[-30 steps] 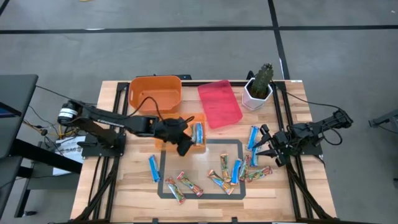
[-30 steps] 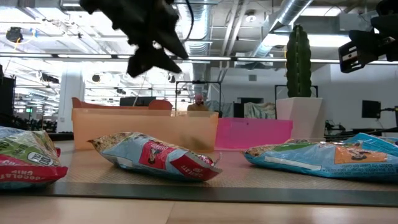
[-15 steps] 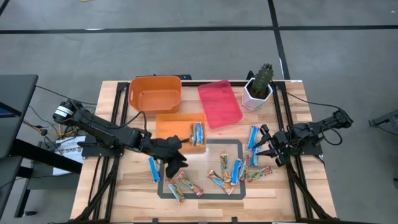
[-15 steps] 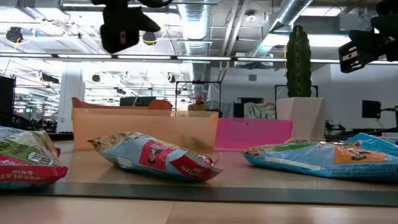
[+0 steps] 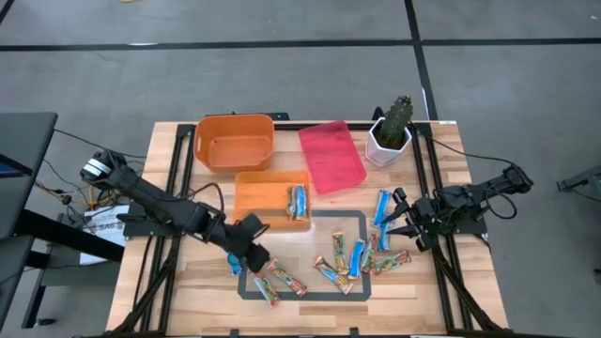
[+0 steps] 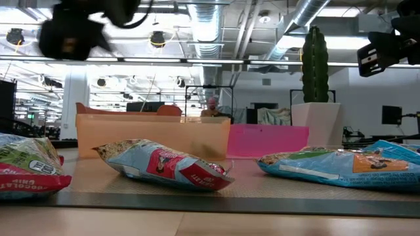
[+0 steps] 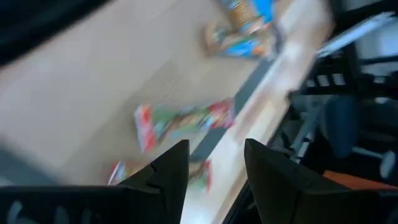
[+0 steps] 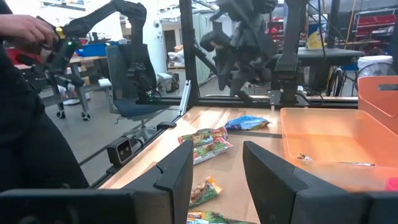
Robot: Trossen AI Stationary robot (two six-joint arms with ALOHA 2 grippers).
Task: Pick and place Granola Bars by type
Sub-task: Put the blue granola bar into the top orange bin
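Now the left gripper (image 5: pixel 252 246), fingers spread and empty, has swung from the shallow orange plastic tray (image 5: pixel 255 187) down toward a bright blue wrapped bar (image 5: pixel 232 260), likely its next pick; the right gripper (image 5: pixel 402 225), open, waits.

You're looking at a pale wooden table (image 5: pixel 188 282) with a dark taped rectangle (image 5: pixel 365 246) near its front. On the wood lie loose granola bars (image 5: pixel 357 257), blue and multicoloured, mostly around that rectangle. An orange bin (image 5: pixel 235 141), a flat orange tray (image 5: pixel 263 194), a pink tray (image 5: pixel 331 156) and what looks like a potted cactus (image 5: pixel 392 130) sit along the back half.
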